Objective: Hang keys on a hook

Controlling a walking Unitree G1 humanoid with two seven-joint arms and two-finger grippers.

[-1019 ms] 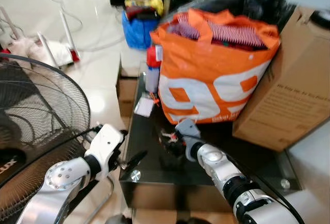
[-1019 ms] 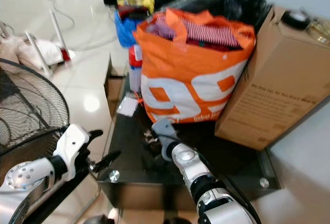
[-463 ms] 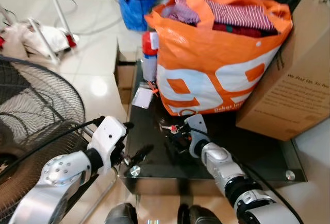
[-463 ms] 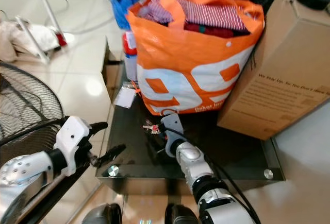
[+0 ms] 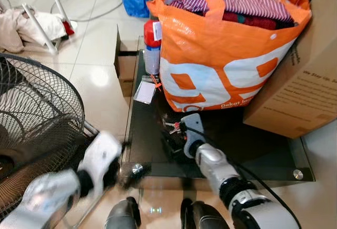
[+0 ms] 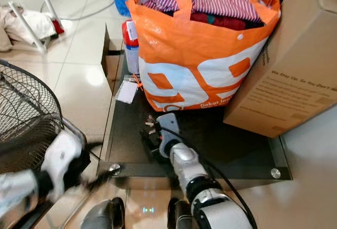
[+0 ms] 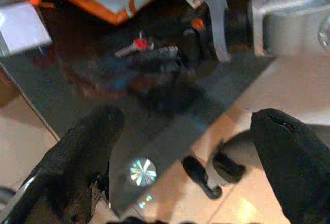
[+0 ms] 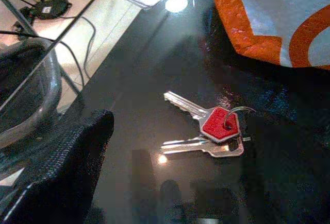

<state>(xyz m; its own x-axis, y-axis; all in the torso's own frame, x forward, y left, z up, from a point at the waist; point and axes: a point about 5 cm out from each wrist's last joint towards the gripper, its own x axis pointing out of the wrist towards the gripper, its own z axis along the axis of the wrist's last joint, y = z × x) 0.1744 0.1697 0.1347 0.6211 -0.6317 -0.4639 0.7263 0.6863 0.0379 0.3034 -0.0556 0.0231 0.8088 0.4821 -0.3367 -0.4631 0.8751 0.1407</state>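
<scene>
A bunch of keys (image 8: 214, 126), one with a red head, lies flat on the black glass table (image 5: 263, 150) just in front of the orange bag. My right gripper (image 5: 169, 143) rests low over the table right beside the keys, open, with nothing held; one black finger (image 8: 62, 172) shows short of the keys. The keys (image 7: 138, 45) and the right gripper's wrist also appear in the left wrist view. My left gripper (image 7: 191, 152) hangs open past the table's front left corner, blurred in the eye views, its fingers (image 7: 77, 157) spread wide.
A full orange shopping bag (image 5: 226, 55) and a cardboard box (image 5: 295, 97) take up the back and right of the table. A red-capped can (image 5: 151, 50) and a white card (image 5: 144, 93) sit at its left. A floor fan (image 5: 31, 113) stands to the left.
The camera has tilted down and moved closer to the table. My left arm has moved slightly and is blurred with motion. The right gripper stays by the keys.
</scene>
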